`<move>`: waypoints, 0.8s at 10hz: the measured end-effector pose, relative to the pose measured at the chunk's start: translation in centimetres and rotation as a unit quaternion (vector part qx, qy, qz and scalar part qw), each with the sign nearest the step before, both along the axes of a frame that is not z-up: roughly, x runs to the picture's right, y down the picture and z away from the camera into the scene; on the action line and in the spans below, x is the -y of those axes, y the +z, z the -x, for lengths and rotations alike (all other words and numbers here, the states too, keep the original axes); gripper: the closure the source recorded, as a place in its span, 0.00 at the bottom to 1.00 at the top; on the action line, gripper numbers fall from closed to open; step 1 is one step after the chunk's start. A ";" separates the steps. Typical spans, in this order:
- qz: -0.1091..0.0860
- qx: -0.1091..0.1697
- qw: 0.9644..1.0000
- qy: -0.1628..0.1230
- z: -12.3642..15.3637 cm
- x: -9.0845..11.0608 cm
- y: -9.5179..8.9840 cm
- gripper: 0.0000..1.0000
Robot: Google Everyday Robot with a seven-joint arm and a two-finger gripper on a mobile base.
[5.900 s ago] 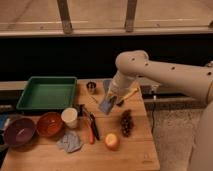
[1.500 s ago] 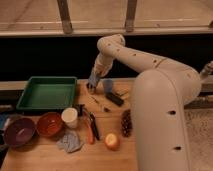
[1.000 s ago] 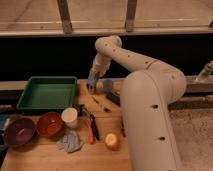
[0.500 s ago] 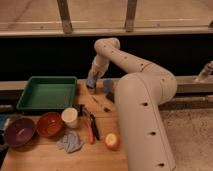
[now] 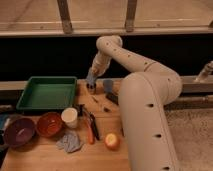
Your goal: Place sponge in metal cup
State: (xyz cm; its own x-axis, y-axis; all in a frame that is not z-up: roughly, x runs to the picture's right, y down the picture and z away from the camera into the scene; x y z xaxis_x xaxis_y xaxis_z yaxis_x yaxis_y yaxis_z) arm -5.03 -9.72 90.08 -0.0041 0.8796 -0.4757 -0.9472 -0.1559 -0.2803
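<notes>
Wooden desk [image 5: 45, 157] fills the lower left of the camera view, and nearest its front edge lie a crumpled grey cloth [image 5: 68, 142] and, further right, a round yellow-orange fruit [image 5: 112, 142]. Toward the front left corner sit a purple bowl [image 5: 19, 131] and, just beside it, an orange-brown bowl [image 5: 49, 124], with a white cup [image 5: 69, 117] touching or nearly touching that bowl's right side. A carrot [image 5: 89, 132] and a dark-handled tool [image 5: 93, 125] lie side by side near the middle of the desk (their ends point toward the back edge). The robot's large white arm [image 5: 147, 115] covers the desk's right side. Along the left part of the back edge rests a green tray [image 5: 47, 93]. At the middle of the back edge the gripper [image 5: 91, 83] hangs low, close over the spot where the metal cup stands, and the cup itself shows just below it. A bluish sponge [image 5: 91, 78] shows at the gripper, and the fingers are clenched on it. Just right of it stands a small grey-blue object [image 5: 108, 86].
</notes>
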 end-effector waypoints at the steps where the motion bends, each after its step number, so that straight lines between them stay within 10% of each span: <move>1: 0.002 0.004 1.000 0.001 0.0 0.1 -0.4 1.00; 8: 0.069 0.038 0.996 -0.035 1.4 -1.9 -1.3 1.00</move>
